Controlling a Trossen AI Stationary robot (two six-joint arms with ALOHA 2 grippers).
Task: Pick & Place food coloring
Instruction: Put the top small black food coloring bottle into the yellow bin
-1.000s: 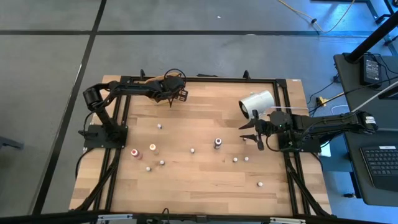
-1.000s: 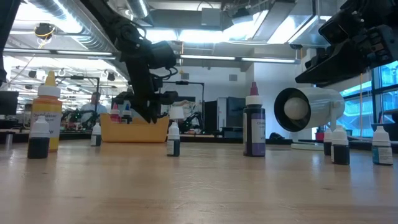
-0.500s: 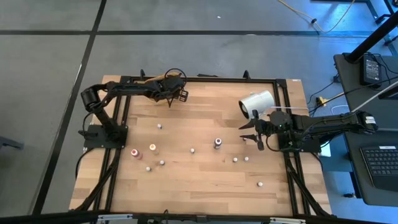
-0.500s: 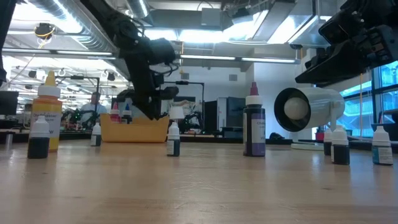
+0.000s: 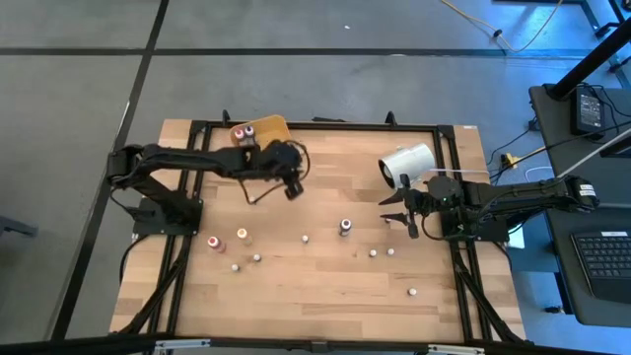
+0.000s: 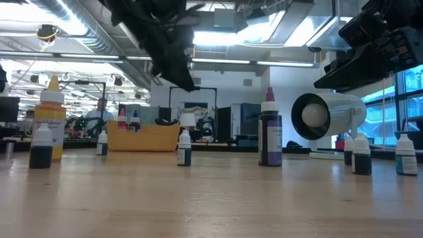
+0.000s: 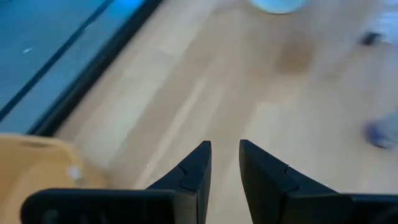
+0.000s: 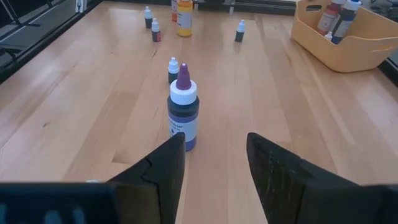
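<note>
while the left gripper (image 5: 293, 185) hangs nearly closed and empty, food coloring bottles (image 5: 254, 200) stand upright, caps up, scattered over the wooden table (image 5: 325, 286).
right gripper (image 5: 398, 209) waits part-open, empty, beside the white cylinder (image 5: 407, 163); its wrist view shows bottles inside the yellow tray (image 8: 348, 46), and the low view a workshop behind.

High view: overhead, straight down on the whole tabletop (image 5: 325, 286). Low view: at tabletop (image 6: 211, 198) height, level toward the room behind. Left wrist view: close above the wood, past its own pincer (image 7: 224, 163). Right wrist view: low across the boards. Purple-capped bottle (image 8: 183, 115) appears in right wrist, low (image 6: 269, 132) and high (image 5: 346, 227) views.
</note>
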